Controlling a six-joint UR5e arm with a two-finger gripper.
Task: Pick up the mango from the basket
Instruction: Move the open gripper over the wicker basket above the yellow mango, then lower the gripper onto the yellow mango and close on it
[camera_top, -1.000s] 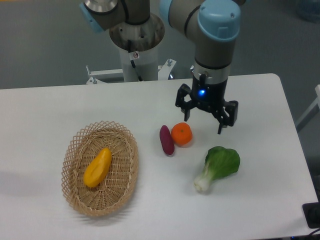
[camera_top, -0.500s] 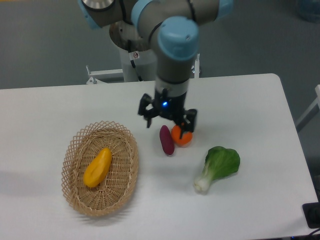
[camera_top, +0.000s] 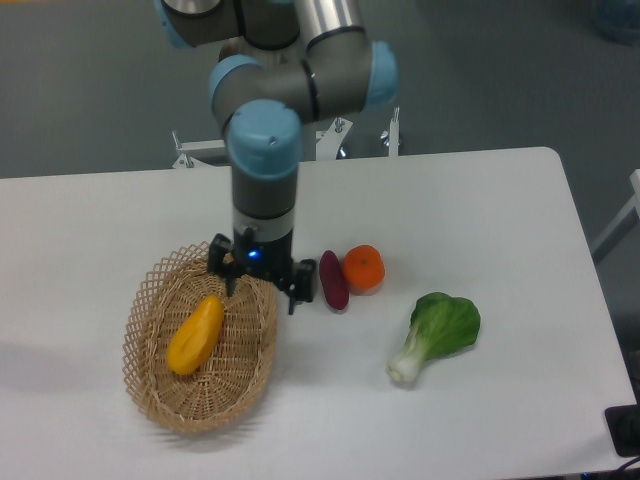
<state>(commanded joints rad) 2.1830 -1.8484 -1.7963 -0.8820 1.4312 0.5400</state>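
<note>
Mango (camera_top: 196, 334), yellow-orange and elongated, lies inside the basket (camera_top: 150, 400), slanting from its lower left end up to its upper right end. Its upper tip sits just below and slightly left of the left finger (camera_top: 225, 276) of the gripper (camera_top: 260, 288), with a small gap between them; nothing is touching the fruit. The basket is an oval of tan woven cane with an openwork rim, resting on the white table (camera_top: 480, 200).

Above the basket's upper right rim hangs the gripper, pointing down from a grey and light blue robot arm (camera_top: 265, 140). Its two black fingers are spread apart and hold nothing. The left finger is over the inside of the basket, and the right finger is over the rim's outer edge, close to the table beyond it. A small blue light glows on the gripper body between the fingers.

Just right of the right finger lies a dark purple oblong vegetable (camera_top: 333, 280), upright in the picture and apart from the basket. Touching or nearly touching its right side is a small round orange fruit (camera_top: 364, 268). Further right and lower, well away from the fingers, a green leafy vegetable (camera_top: 437, 333) with a white stem lies on the table.
</note>
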